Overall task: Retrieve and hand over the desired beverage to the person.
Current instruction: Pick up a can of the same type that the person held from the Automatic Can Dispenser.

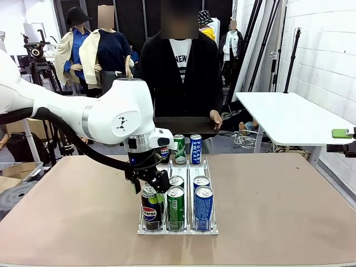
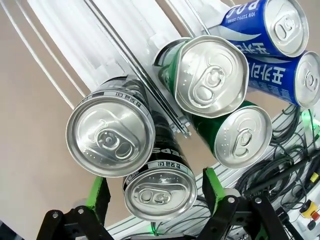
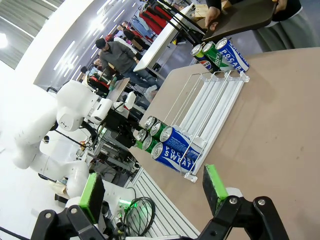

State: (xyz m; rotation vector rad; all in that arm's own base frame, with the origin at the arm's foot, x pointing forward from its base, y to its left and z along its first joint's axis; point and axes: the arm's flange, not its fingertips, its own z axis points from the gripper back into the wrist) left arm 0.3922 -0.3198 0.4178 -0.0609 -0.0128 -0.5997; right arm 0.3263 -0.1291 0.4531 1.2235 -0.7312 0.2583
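The left tool [image 2: 155, 189] is open, its green pads [image 2: 98, 192] either side of a black aluminium can [image 2: 159, 192] lettered "PEPSI" without touching it, in the left lane of the clear plastic rack [image 1: 177, 229] on the brown surface [image 1: 278, 211]. Beside it stand green cans [image 1: 176, 206] and blue "POCARI SWEAT" cans [image 1: 203, 204]. The person in a black jacket and "NEW" T-shirt [image 1: 181, 67] stands at the surface's far side. The right tool [image 3: 155, 195] hangs open and empty

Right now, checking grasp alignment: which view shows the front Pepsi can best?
Left wrist view: the front Pepsi can sits lid-up inside the open left end effector, label partly visible. Front view shows its side and logo under that end effector. Right wrist view shows the cans small and distant; I cannot pick it out.
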